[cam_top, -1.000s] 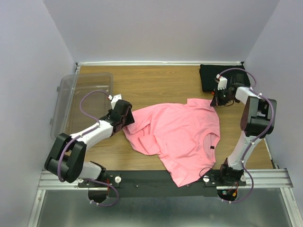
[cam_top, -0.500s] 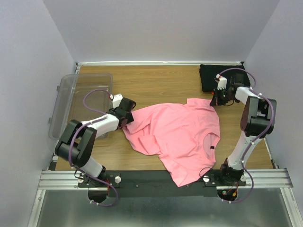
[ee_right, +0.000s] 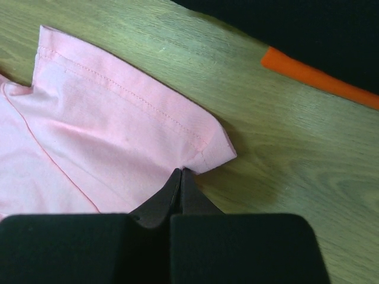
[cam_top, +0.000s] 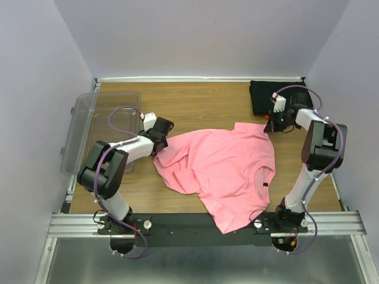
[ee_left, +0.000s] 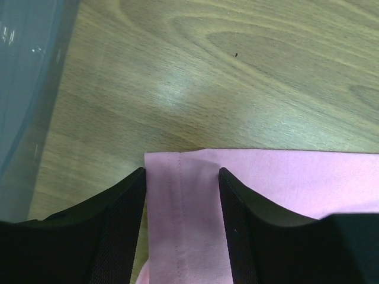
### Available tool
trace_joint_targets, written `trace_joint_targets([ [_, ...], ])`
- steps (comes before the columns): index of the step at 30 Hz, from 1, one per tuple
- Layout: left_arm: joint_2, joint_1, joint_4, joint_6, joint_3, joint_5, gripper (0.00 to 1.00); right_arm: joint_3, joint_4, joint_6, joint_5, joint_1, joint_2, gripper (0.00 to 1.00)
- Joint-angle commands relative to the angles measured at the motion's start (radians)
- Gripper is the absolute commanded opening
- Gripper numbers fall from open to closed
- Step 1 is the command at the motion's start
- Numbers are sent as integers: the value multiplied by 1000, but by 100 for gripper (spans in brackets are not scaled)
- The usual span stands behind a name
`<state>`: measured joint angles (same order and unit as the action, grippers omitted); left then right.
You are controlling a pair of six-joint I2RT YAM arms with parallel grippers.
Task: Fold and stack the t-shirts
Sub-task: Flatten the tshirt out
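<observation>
At the pink t-shirt [cam_top: 225, 165] — left jaws spread astride its hem, right jaws pinching its sleeve.

Rumpled pink t-shirt [cam_top: 225, 165] centre, folded black t-shirt [cam_top: 263, 97] far-right

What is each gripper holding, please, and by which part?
The right gripper pinches the pink shirt by a sleeve edge; the left gripper is open, jaws straddling its hem.

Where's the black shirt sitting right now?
In the top view the black shirt lies folded at the table's far right corner, just beyond the right gripper, which is pinching the pink shirt's sleeve.
</observation>
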<state>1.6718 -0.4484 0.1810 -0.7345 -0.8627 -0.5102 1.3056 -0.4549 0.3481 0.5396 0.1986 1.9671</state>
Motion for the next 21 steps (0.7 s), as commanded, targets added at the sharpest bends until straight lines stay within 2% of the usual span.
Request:
trace_joint_targets([
  [1, 28, 4, 40, -19, -13, -44, 59, -8, 19, -6, 19, 9, -14, 2],
  [6, 51, 7, 40, 7, -39, -14, 45, -6, 18, -8, 19, 12, -16, 2],
  [12, 75, 8, 34, 49, -84, 9, 45, -9, 19, -9, 17, 27, -24, 2],
  [21, 89, 19, 23, 150, -118, 93, 52, -48, 28, -3, 0, 79, -54, 1],
])
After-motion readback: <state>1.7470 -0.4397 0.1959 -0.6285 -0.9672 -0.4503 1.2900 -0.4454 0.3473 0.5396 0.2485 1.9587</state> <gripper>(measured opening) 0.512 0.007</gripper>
